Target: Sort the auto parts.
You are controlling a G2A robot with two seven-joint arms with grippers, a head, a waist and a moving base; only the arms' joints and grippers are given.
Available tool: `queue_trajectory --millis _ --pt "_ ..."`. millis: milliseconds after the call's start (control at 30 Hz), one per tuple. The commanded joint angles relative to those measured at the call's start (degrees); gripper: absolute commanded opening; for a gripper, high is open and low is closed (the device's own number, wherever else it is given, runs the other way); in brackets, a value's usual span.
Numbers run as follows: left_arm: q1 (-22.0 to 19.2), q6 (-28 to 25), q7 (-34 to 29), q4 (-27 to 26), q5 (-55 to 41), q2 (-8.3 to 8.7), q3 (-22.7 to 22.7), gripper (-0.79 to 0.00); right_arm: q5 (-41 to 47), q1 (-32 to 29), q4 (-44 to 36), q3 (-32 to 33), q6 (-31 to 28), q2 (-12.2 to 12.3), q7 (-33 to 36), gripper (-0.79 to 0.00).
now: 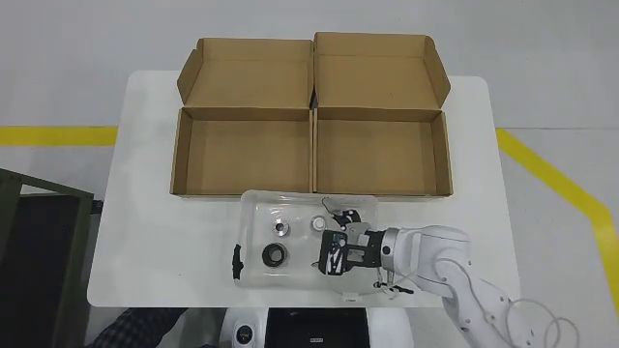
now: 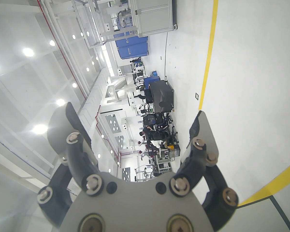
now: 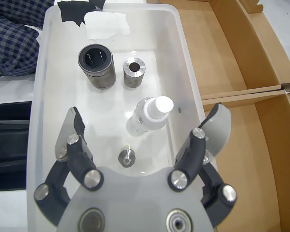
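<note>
Auto parts sit in a clear plastic bin [image 1: 253, 215] at the near edge of the white table [image 1: 145, 203], just in front of two open cardboard boxes. The left box [image 1: 242, 155] and the right box [image 1: 382, 155] stand side by side, touching, with their lids folded back away from me.

Inside the bin I count four pieces. A large dark cylinder with a hollow bore [image 3: 96, 67] stands upright at the far end from my claw. Just beside it, apart by a narrow gap, stands a smaller grey metal sleeve [image 3: 134, 72], also upright with its hole facing up. Nearer to me is a white plastic piece with a round cap [image 3: 152, 117], close to the bin wall on the cardboard side. Nearest of all is a small metal stub [image 3: 126, 158] on the bin floor. A strip of black tape [image 3: 72, 10] is stuck over the bin's far rim.

My right claw [image 3: 146, 111] hangs above the bin with its jaws spread wide and nothing between them. The white piece lies below the gap, untouched. One finger is over the bin floor, and the other is over the wall next to the right box.

My left claw [image 2: 135, 112] is released too, jaws wide and grasping nothing. It points away from the table into the hall.
</note>
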Motion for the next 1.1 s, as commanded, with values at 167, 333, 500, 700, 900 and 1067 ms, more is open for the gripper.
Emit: queue_trajectory --millis 167,333,500,700,900,1067 --pt "0.00 0.00 0.00 0.00 0.00 0.00 0.00 0.000 0.95 1.21 1.66 -0.77 1.03 0.01 0.50 -0.157" --pt "0.00 0.00 0.00 0.00 0.00 0.00 0.00 0.000 1.73 2.28 3.06 -1.13 1.82 0.00 0.97 -0.271" --pt "0.00 0.00 0.00 0.00 0.00 0.00 0.00 0.000 2.23 3.39 4.83 -1.92 2.42 -0.06 1.12 -0.320" --pt "0.00 0.00 0.00 0.00 0.00 0.00 0.00 0.000 2.68 4.41 6.18 -2.54 2.70 -0.07 1.02 -0.440" --pt "0.00 0.00 0.00 0.00 0.00 0.00 0.00 0.000 3.47 5.06 6.77 -2.80 2.29 0.04 0.96 -0.785" --pt "0.00 0.00 0.00 0.00 0.00 0.00 0.00 0.000 5.83 4.96 5.64 -2.41 0.42 0.28 -0.34 -0.785"
